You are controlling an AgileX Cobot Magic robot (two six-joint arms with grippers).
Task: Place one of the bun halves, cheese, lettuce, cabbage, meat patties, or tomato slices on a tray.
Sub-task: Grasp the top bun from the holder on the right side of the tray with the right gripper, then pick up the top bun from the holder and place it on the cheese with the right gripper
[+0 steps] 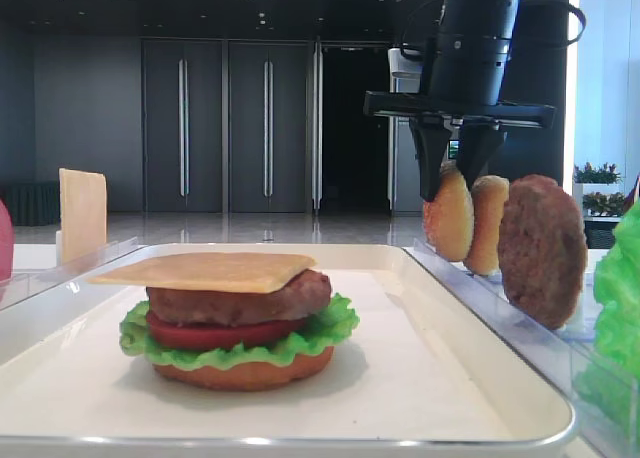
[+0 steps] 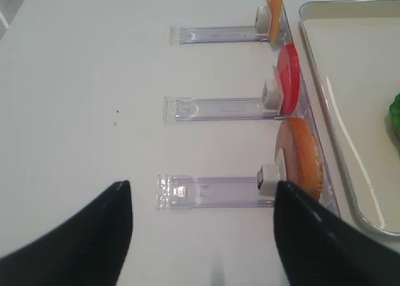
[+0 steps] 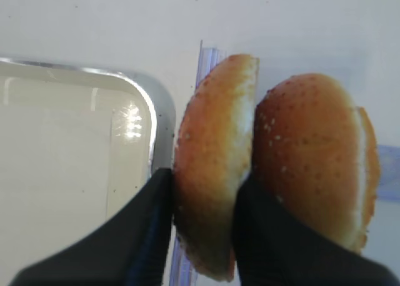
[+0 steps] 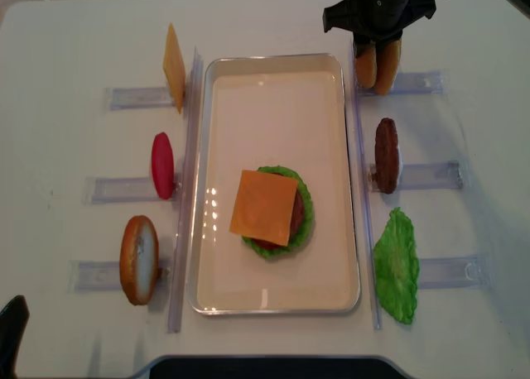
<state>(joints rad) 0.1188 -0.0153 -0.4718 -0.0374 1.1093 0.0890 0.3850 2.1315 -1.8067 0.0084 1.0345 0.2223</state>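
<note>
Your right hand (image 3: pixel 203 236) is squeezed shut on the bun top (image 3: pixel 212 167), which looks light and squishy, so hold its flat sides gently near the tray (image 3: pixel 140 92) corner.

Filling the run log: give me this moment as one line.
right gripper: shut on bun top, upright in rack | left gripper: open, holds nothing | tray: stack topped with cheese

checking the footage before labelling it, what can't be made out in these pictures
- Bun top in the right hand: in the overhead view the arm covers most of it.
- Left hand: only two dark fingers show; the overhead view cuts it at the bottom corner.
- Burger stack on the tray: the cheese hides the layers below from overhead.
</note>
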